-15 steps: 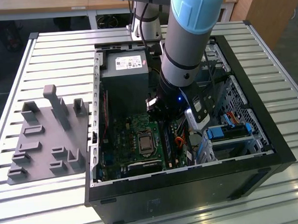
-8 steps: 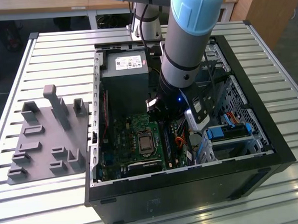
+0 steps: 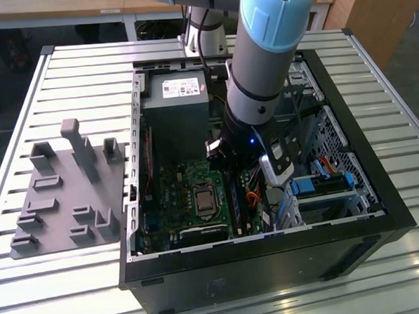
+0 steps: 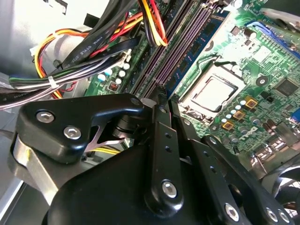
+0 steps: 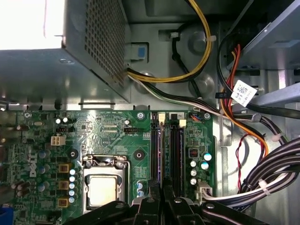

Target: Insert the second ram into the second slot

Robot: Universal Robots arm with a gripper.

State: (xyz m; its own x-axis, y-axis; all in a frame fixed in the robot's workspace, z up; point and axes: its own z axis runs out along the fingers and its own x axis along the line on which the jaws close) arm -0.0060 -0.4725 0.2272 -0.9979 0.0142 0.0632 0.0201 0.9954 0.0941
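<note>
The robot arm reached down into an open computer case point(image 3: 381, 211) on a slatted table point(image 3: 65, 80). Its gripper point(image 5: 162, 193) hung directly over the memory slots point(image 5: 165, 152) beside the processor socket point(image 5: 104, 187), fingers drawn nearly together; whether they pinched the second ram could not be told, and the stick's own position was unclear. A grey parts fixture point(image 3: 64, 193) lay at the exterior view's left.

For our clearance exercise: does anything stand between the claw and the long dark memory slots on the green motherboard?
Nothing visible does. In the first wrist view the claw sits at the long dark memory slots, which lie uncovered; the bundled black cables run beside them.
</note>
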